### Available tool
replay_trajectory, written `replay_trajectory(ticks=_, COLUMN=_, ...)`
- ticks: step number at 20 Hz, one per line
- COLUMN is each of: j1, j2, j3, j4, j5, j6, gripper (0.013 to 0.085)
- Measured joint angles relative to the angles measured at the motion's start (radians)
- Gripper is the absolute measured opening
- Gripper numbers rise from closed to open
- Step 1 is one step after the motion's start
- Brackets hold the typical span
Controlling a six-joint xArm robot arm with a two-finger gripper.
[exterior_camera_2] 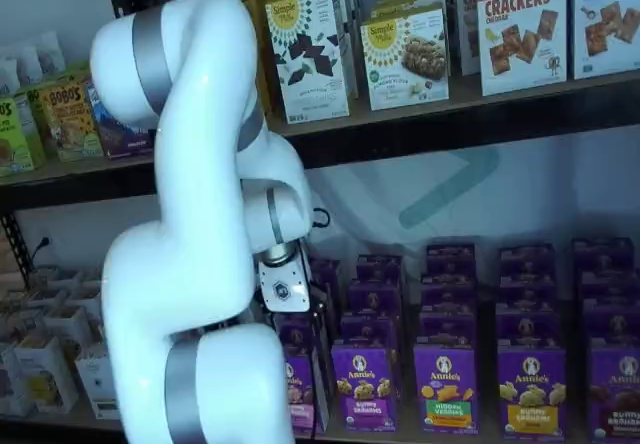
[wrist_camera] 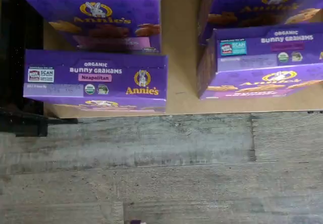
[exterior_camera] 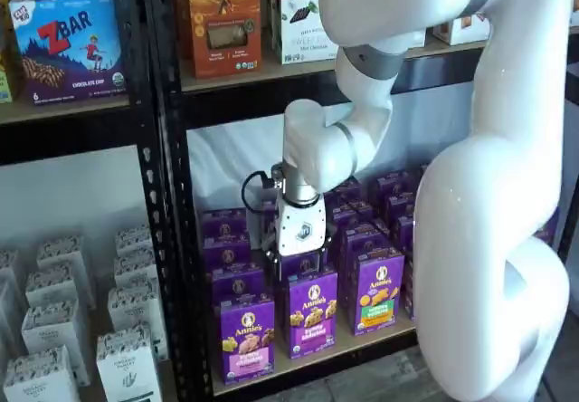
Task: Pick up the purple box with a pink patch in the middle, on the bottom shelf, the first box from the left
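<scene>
The white arm (exterior_camera: 488, 203) is being shown filling both shelf views, bent down toward the bottom shelf (exterior_camera: 362, 343). The gripper (exterior_camera: 299, 255) is being held low among the purple cartons, at about one o'clock from the purple box (exterior_camera: 247, 338); its fingers are being held open. The purple box is being seen upright at the shelf's front edge, with a violet-banded carton (exterior_camera: 312, 313) beside it at three o'clock.
</scene>
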Motion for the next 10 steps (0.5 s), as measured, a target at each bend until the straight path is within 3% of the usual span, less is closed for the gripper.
replay_trajectory(ticks=6, j1=0.007, j2=0.054, j3=-0.059, j4=0.065, j5=0.006, j6=-0.053, gripper=0.0850)
replay_trajectory(ticks=10, j1=0.010, j2=0.086, j3=-0.091, j4=0.079, j5=0.012, j6=-0.064, gripper=0.0850)
